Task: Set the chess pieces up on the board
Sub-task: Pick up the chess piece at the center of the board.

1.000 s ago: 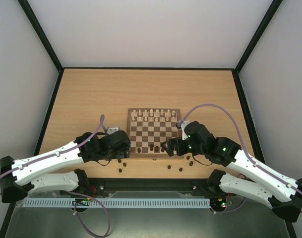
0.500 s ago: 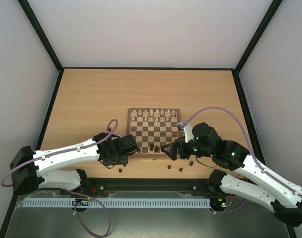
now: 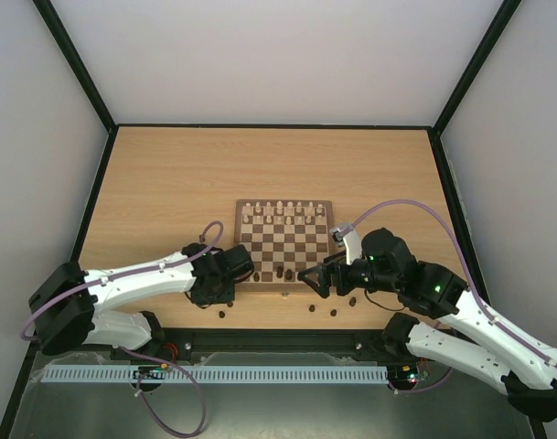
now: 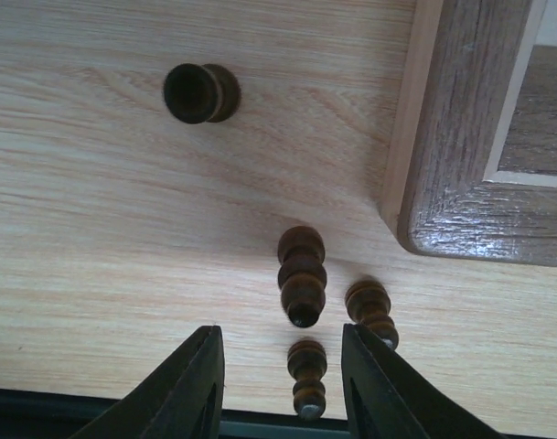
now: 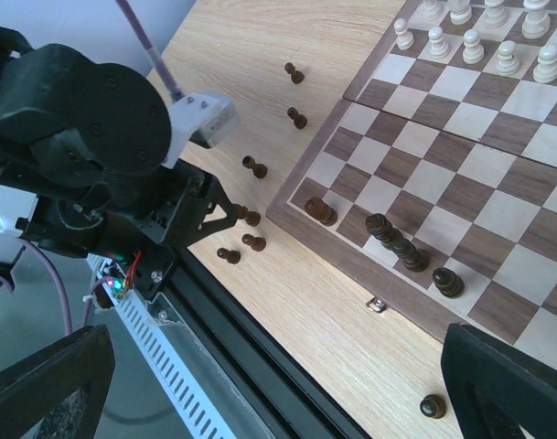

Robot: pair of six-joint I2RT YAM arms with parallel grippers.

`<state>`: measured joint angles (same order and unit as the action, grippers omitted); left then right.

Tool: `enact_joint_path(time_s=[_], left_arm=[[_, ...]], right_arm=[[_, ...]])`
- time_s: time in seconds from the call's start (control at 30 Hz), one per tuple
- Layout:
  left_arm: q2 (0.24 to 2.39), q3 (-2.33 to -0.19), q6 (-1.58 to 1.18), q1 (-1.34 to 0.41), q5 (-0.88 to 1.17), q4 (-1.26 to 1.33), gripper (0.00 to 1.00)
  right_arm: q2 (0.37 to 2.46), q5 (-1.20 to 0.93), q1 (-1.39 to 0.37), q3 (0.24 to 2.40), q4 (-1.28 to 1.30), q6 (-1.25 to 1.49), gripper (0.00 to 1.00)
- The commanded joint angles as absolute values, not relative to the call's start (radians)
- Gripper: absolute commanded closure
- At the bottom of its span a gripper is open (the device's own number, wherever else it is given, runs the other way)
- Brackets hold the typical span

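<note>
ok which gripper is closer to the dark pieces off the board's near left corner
Left. The left gripper hangs over those dark pieces; the right gripper is over the near edge of the board.

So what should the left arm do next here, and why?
Probably lower the open left gripper to the dark piece lying below its jaws. The jaws are still above it, and it lies on the table, off the board, so it needs gripping before it can be placed.

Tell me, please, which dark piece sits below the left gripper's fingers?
The small dark piece lowest in the left wrist view; the other three lie beyond the tips of the left gripper.
</note>
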<state>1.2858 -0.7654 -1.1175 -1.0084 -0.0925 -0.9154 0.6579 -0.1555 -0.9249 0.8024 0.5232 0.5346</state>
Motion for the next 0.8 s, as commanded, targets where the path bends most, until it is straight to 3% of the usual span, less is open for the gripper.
enact_joint_path(time_s=[0.0, 0.63, 0.77], left_arm=[[1.332, -0.775, -1.07, -0.993, -0.072, -0.885, 0.62], [1.377, -0.735, -0.999, -0.929, -0.054, -0.825, 0.81], [1.394, -0.745, -0.983, -0.925, -0.054, -0.829, 0.9]], right_arm=[[0.641, -0.173, -0.931, 0.79, 0.517, 0.526, 0.01], [0.655, -0.187, -0.93, 0.781, 0.505, 0.522, 0.01], [0.653, -0.187, -0.931, 0.781, 0.506, 0.522, 0.01]])
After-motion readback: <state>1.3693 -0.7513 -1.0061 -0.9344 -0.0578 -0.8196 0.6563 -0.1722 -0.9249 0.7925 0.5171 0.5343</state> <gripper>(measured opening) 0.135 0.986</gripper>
